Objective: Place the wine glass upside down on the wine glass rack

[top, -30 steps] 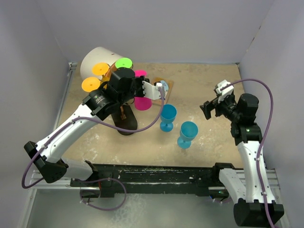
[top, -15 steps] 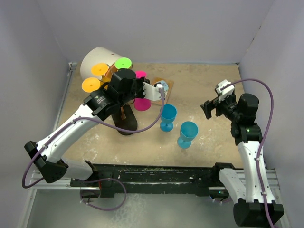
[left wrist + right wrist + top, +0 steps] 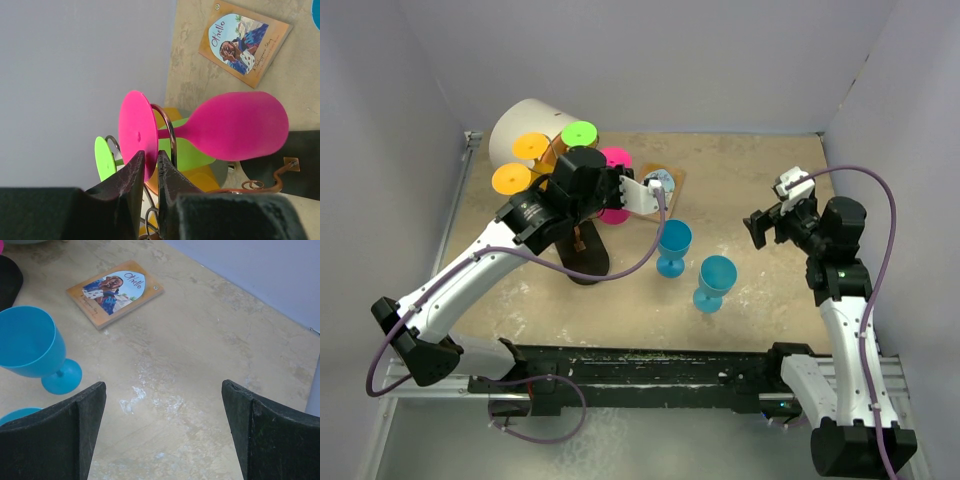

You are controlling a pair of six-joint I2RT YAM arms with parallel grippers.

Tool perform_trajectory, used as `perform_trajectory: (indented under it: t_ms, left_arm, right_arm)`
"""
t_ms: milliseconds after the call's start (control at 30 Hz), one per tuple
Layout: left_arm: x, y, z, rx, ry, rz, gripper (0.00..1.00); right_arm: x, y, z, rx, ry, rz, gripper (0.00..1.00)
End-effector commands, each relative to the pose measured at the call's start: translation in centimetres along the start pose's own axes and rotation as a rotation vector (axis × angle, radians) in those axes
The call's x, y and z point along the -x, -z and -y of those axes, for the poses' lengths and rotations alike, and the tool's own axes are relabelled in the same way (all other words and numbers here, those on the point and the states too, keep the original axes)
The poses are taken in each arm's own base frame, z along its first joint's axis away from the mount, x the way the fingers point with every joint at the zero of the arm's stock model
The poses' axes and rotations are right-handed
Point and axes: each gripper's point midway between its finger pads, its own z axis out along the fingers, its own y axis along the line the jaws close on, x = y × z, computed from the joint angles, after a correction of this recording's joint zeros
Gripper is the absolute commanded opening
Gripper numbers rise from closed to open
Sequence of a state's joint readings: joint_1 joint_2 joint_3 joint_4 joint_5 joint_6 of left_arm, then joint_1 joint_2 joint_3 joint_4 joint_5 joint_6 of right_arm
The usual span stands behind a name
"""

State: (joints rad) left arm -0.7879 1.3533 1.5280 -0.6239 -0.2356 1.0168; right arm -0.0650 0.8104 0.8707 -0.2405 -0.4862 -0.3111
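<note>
The table (image 3: 760, 170) lies under my right pincer (image 3: 162, 390), whose jaws stand wide apart. The wine glass rack (image 3: 171, 134) rises just ahead of my left pincer (image 3: 148, 172), one wire loop curling across the stem of the pink wine glass (image 3: 235, 125). That pincer is just opening around the rim of the glass's foot, bowl pointing away from it. A blue glass (image 3: 30, 342) stands upright ahead-left of my right pincer.

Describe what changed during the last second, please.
The left fingers, at first shut on the pink wine glass by its foot, moved slightly down in the top view. The glass was just being released. The right fingers, open, both blue glasses and the book stayed in place.
</note>
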Motion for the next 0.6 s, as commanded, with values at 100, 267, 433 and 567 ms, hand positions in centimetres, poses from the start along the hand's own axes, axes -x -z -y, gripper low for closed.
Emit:
perform_trajectory:
  t_ms: [100, 267, 433, 567]
  left_arm:
    - [0.1, 1.7, -1.1, 0.042, 0.003, 0.019, 0.23]
    - [0.0, 2.2, -1.2, 0.049, 0.004, 0.022, 0.25]
    - [0.0, 2.8, -1.5, 0.061, 0.008, 0.026, 0.26]
    - [0.0, 3.4, -1.7, 0.068, 0.012, 0.031, 0.27]
  right_arm:
    - [0.7, 0.1, 0.7, -0.032, 0.027, 0.032, 1.0]
    - [0.7, 0.1, 0.8, -0.035, 0.026, 0.031, 1.0]
    - [0.6, 0.1, 0.8, -0.035, 0.024, 0.029, 1.0]
    - [0.6, 0.1, 0.8, -0.033, 0.025, 0.028, 1.0]
